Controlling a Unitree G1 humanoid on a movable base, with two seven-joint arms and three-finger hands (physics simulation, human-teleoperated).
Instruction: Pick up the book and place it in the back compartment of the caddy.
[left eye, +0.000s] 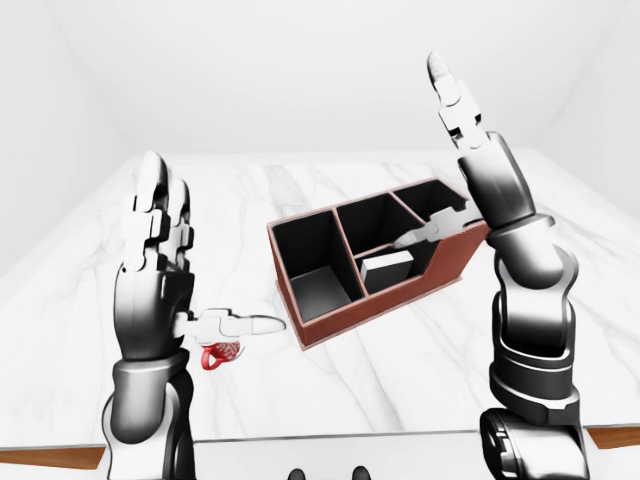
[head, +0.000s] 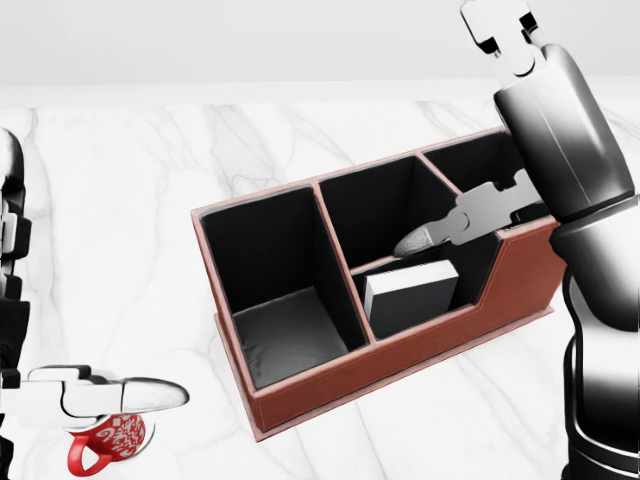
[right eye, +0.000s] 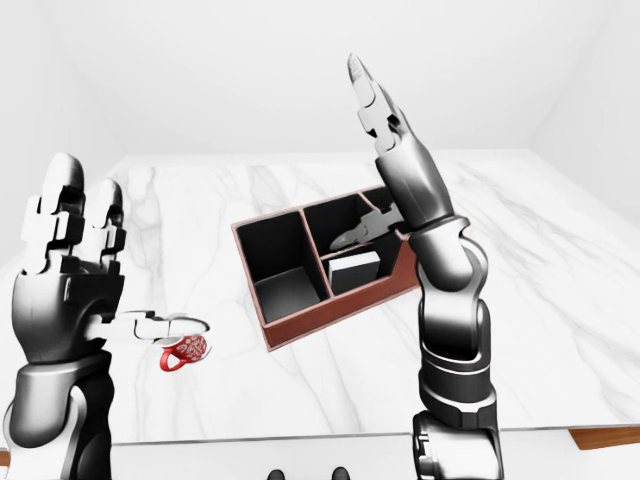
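Head view: book (head: 410, 295) sits inside caddy (head: 300, 395), in the small compartment nearest the view's bottom, the back one. Right hand (left eye: 465, 140) raised above caddy, fingers spread, empty. Left hand (left eye: 155, 240) likewise open. Placement looks done.

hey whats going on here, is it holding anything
No. Both hands are raised and open: the right hand above the caddy, the left hand near a red mug. The book already stands in one of the caddy's compartments on the marble table.
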